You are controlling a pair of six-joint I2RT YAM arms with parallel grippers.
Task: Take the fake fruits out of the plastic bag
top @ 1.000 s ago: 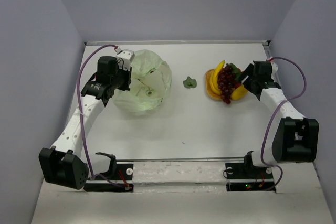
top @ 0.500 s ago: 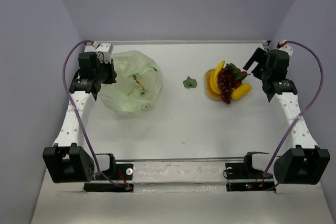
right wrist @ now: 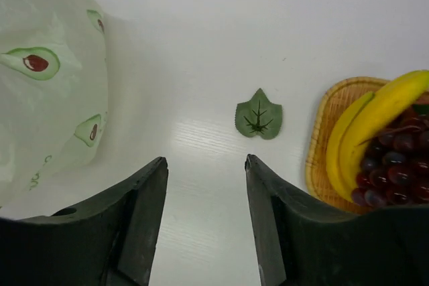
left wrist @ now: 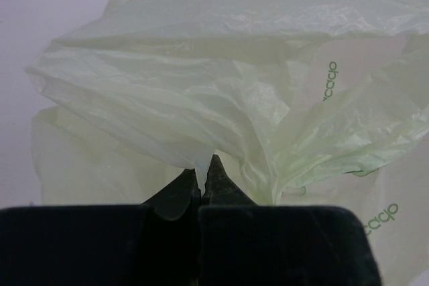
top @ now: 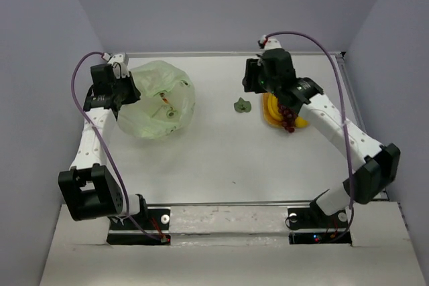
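Note:
The plastic bag (top: 157,98) lies crumpled at the back left, pale green with small printed marks. My left gripper (top: 129,88) is at its left edge, shut on a fold of the bag's film (left wrist: 221,85), which is pinched between the fingertips (left wrist: 216,165). The fake fruits, yellow bananas (right wrist: 375,122) and dark grapes (right wrist: 395,159), lie piled on an orange woven mat (right wrist: 322,135) at the back right. My right gripper (right wrist: 206,162) hangs open over bare table between the bag (right wrist: 47,85) and the fruits (top: 287,115), holding nothing. I cannot tell whether any fruit is inside the bag.
A single green leaf (right wrist: 259,114) lies flat on the table just ahead of the right fingers; from above the leaf (top: 241,105) sits left of the mat (top: 270,120). Grey walls close in the white table on three sides.
The right arm swung left from beside the fruit pile to above the leaf, and its jaws narrowed somewhat. The left arm drew the bag further left and back.

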